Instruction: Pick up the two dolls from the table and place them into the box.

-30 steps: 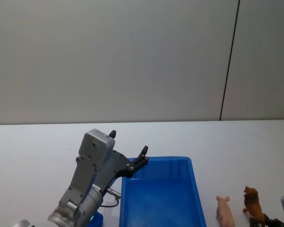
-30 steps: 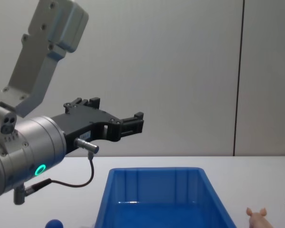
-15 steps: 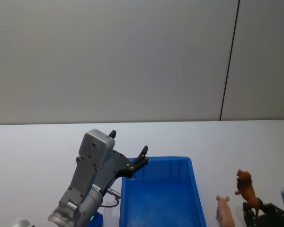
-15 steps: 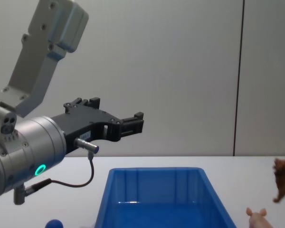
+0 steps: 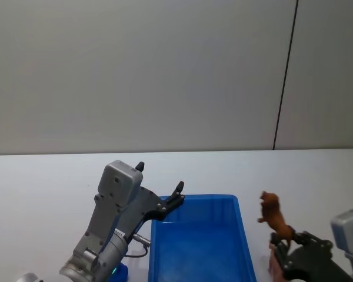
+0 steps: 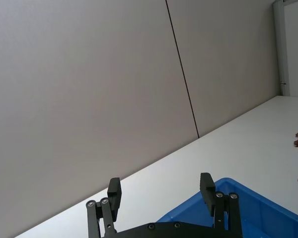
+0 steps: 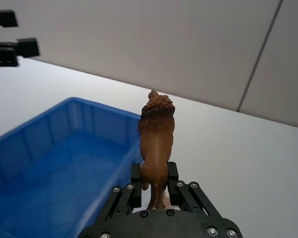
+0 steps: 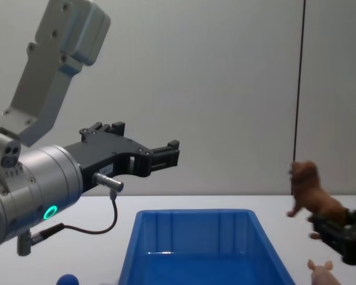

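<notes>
The left gripper (image 5: 160,177), jaws spread and empty, hangs over the far-left corner of the blue box (image 5: 194,252). Just right of the box, the right gripper (image 5: 287,238) clamps the brown doll (image 5: 273,216) by its hindquarters in the air. Its long axis is tilted, head up and leftward. The pink pig (image 8: 321,270) is on the table (image 5: 47,182) beneath.

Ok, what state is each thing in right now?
brown doll: lifted off the table, right of the box
pink pig: on the table, right of the box
box: no doll seen inside
left pincer: open, holding nothing, above the box's far-left corner
right pincer: shut on the brown doll
</notes>
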